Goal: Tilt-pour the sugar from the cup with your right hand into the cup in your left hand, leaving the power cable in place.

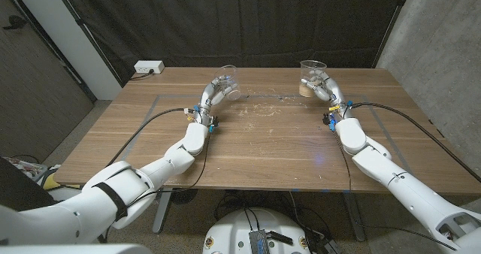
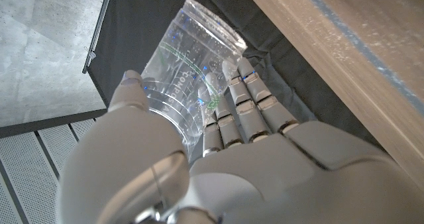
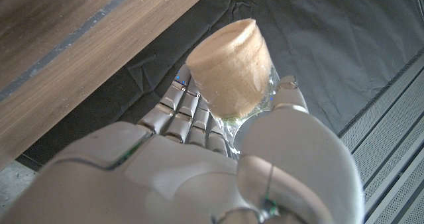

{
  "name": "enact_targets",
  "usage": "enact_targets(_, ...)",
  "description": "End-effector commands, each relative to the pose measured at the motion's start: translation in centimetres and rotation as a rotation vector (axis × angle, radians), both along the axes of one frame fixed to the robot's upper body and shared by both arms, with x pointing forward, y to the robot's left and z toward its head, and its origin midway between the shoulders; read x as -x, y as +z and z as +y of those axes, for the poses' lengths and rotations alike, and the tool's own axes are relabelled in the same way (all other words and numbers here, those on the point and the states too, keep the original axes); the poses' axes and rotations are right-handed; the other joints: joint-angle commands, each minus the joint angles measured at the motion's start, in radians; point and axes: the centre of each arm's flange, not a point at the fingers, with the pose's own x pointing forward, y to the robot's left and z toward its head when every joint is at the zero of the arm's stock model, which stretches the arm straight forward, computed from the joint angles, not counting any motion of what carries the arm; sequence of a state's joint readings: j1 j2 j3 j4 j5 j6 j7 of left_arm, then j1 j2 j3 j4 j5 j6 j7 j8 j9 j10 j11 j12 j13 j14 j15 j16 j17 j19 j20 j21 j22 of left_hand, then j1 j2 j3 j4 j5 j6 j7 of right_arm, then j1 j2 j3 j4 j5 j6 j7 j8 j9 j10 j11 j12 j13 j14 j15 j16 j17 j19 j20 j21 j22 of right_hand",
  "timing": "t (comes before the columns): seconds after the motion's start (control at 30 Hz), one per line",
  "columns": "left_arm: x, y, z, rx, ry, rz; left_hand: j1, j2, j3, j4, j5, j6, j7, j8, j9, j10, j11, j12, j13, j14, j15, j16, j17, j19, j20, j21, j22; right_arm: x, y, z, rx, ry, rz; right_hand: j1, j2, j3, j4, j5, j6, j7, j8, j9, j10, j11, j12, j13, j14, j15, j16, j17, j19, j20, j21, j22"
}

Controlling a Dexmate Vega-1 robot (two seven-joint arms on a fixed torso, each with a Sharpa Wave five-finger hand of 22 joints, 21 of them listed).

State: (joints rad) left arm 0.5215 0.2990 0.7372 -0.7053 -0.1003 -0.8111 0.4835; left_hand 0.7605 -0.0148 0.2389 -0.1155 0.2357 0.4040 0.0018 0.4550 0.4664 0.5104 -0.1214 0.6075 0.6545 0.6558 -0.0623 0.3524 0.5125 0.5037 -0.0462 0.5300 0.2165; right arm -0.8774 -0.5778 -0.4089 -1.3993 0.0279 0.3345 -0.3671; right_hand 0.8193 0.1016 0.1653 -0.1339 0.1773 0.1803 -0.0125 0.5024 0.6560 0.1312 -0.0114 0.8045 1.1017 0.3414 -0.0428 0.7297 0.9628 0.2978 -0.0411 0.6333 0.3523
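Both my hands grip cups above the table (image 1: 263, 145): right hand (image 1: 323, 88) holding the sugar cup (image 1: 311, 77), left hand (image 1: 216, 93) the empty cup (image 1: 228, 80), well apart, pour not begun.

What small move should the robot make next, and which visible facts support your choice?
Probably bring the left hand with its empty cup toward the right hand. The empty clear cup is already gripped, but the two cups are far apart across the table, so tilting now would spill.
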Motion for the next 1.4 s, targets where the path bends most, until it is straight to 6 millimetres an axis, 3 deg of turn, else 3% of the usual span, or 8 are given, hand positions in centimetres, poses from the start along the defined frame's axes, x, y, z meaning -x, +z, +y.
enact_targets(0.03, 0.9, 1.6, -2.3, 0.011, -0.033, -0.026, 0.005, 0.009, 0.002, 0.003, -0.006, 0.008, 0.003, 0.006, 0.006, 0.005, 0.002, 0.008, 0.005, 0.005, -0.087, 0.006, 0.005, 0.002, -0.011, 0.009, 0.005, -0.4, -0.5, 0.1, 0.005, -0.002, 0.006, -0.006, 0.001, -0.004, 0.002, 0.001, 0.006, -0.002, -0.006, 0.003, 0.008, 0.000, -0.003, 0.001, 0.008, -0.155, -0.001, 0.001, -0.005, -0.017, 0.005, -0.001)
enact_targets(0.7, 1.6, 1.8, -3.3, 0.031, -0.023, 0.001, 0.007, 0.013, -0.002, 0.008, -0.016, 0.022, 0.002, 0.011, 0.014, 0.017, 0.003, 0.015, 0.016, 0.017, -0.085, 0.007, 0.009, 0.006, -0.013, 0.018, 0.006, -0.6, -0.9, -0.5, -0.002, -0.024, 0.009, -0.008, 0.002, -0.005, 0.002, 0.001, 0.016, -0.004, -0.004, 0.005, 0.020, -0.001, -0.008, -0.010, 0.016, -0.157, -0.005, 0.000, -0.009, -0.017, 0.005, -0.010)
enact_targets(1.4, 1.8, 2.1, -3.8, 0.021, 0.009, 0.099, 0.006, 0.022, -0.007, 0.015, -0.023, 0.027, 0.011, 0.015, 0.026, 0.020, 0.016, 0.018, 0.030, 0.016, -0.077, 0.005, 0.016, 0.001, -0.003, 0.025, 0.007, 1.1, 2.1, -1.4, 0.019, -0.073, -0.058, -0.010, 0.002, -0.005, 0.002, 0.001, 0.023, -0.007, -0.003, 0.008, 0.032, -0.004, -0.012, -0.019, 0.026, -0.158, -0.015, -0.005, -0.012, -0.017, 0.005, -0.021)
